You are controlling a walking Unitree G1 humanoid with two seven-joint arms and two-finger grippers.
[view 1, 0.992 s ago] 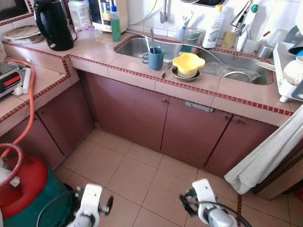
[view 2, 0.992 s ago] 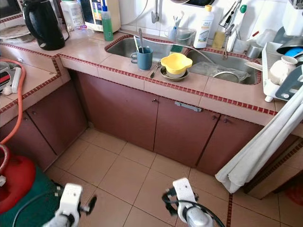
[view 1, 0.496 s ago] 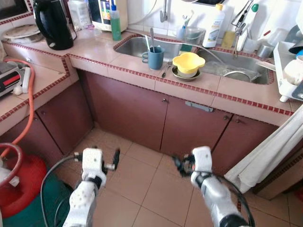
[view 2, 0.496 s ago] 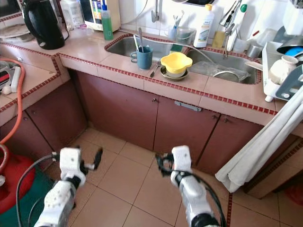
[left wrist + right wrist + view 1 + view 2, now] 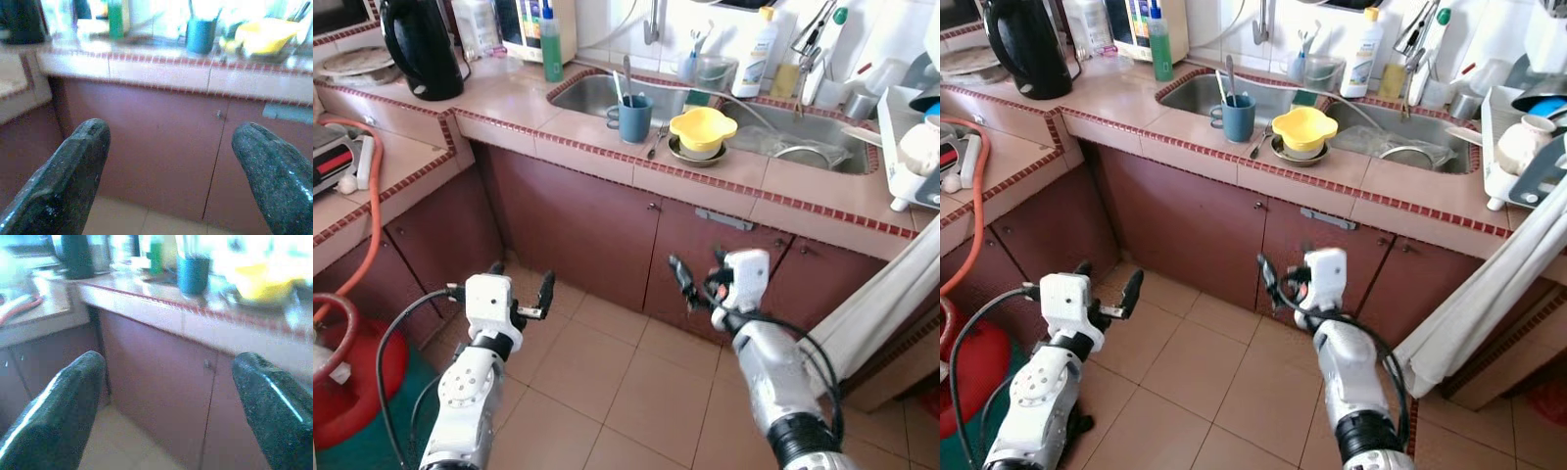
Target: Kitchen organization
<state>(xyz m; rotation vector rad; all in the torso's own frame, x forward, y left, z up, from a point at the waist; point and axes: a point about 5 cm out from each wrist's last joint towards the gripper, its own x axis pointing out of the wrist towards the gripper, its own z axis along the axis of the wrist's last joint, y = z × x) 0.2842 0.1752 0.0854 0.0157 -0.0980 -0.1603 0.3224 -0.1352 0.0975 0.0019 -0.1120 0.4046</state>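
Both: left claw (image 5: 521,291) and right claw (image 5: 697,277) gape wide, empty.

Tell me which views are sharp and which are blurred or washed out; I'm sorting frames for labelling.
Left and right eye views: sharp and evenly lit, the blue plastic cup and yellow plastic bowl crisp. Left wrist view: soft, countertop items overexposed, near black fingers unfocused. Right wrist view: blurrier, glare bleaching the counter behind its fingers.
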